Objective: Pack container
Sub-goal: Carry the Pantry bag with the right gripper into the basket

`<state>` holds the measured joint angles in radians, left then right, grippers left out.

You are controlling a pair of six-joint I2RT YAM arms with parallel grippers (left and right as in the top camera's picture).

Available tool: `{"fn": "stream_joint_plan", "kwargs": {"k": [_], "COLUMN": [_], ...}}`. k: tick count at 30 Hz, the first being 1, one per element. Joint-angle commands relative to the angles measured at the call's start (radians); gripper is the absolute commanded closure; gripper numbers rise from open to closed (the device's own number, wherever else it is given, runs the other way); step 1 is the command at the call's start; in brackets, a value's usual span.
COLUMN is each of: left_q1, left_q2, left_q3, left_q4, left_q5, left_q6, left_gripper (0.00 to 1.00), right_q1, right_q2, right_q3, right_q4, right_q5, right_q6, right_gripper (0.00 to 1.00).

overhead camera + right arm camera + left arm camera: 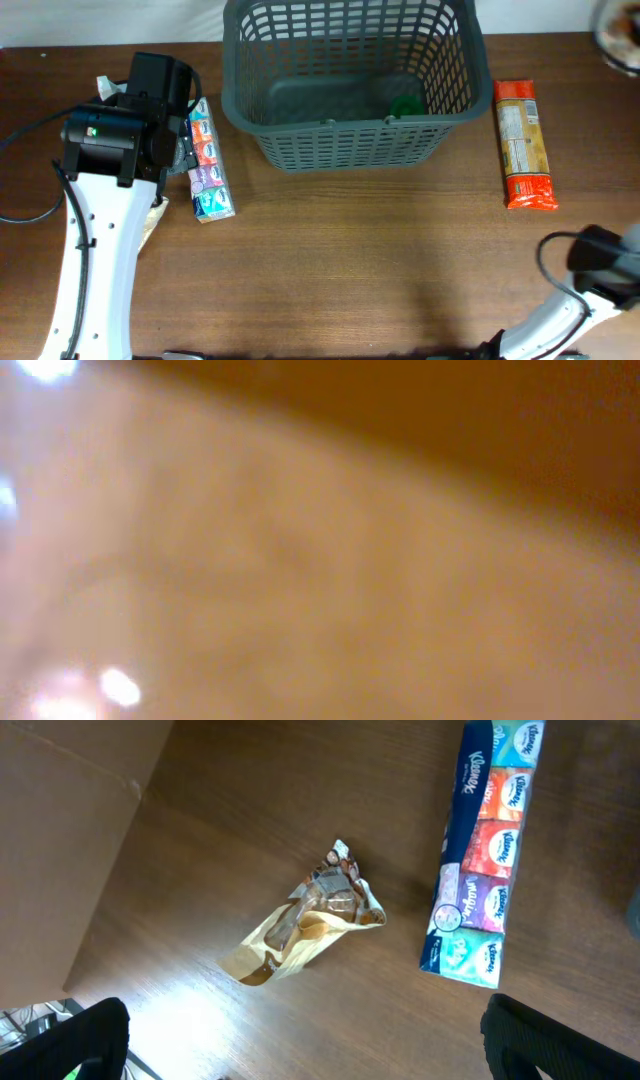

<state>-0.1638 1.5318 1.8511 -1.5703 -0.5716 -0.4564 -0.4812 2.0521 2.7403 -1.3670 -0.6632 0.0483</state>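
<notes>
Overhead, a large dark grey basket (330, 122) with slotted sides is sitting at the far middle of a brown wooden table (380, 260). A small green thing (406, 105) is lying on its floor near the front right corner; what it is cannot be told.

Just left of the basket, not touching it, a long pack of tissues (207, 165) is lying flat, showing a row of small coloured packets. Close by on the right side of the basket, an orange packet (523, 145) with a pale label is lying flat, its length running away from the robot.

A white left arm (100, 230) is reaching up the left side of the table, its dark head right beside the pack of tissues. Seen from the left wrist, the left claw (300, 1020) is standing spread wide, holding nothing, with one dark fingertip (95, 1035) at each lower corner of the view. Between and beyond them, a crumpled tan and brown wrapper (305, 925) is lying on the wood, near the pack of tissues but apart from it.

A white right arm (590, 275) is moving at the near right corner. The right claw is pressed together; its camera is giving only an orange-brown blur.
</notes>
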Motion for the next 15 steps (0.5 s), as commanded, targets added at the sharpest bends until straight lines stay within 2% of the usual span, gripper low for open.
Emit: {"fn": "stream_joint_plan", "kwargs": {"k": [1,5,10,15], "left_q1": [0.004,0.004,0.004,0.004], "left_q2": [0.007,0.007,0.007,0.007], "left_q3": [-0.002,-0.002,-0.002,-0.002], "left_q4": [-0.001,-0.002,-0.003,-0.003], "left_q5": [0.015,0.019,0.034,0.034], "left_q6": [0.002,0.002,0.002,0.002], "left_gripper": [0.00,0.00,0.01,0.01], "right_q1": [0.154,0.349,0.560,0.694], "right_q2": [-0.052,-0.043,-0.011,0.050], "right_q3": [0.080,0.077,0.077,0.076], "right_q4": [0.045,0.127,0.153,0.140], "right_q5": [-0.089,-0.027,0.244,0.455], "right_q6": [0.016,0.009,0.008,0.008], "right_gripper": [0.96,0.96,0.96,0.96]}}
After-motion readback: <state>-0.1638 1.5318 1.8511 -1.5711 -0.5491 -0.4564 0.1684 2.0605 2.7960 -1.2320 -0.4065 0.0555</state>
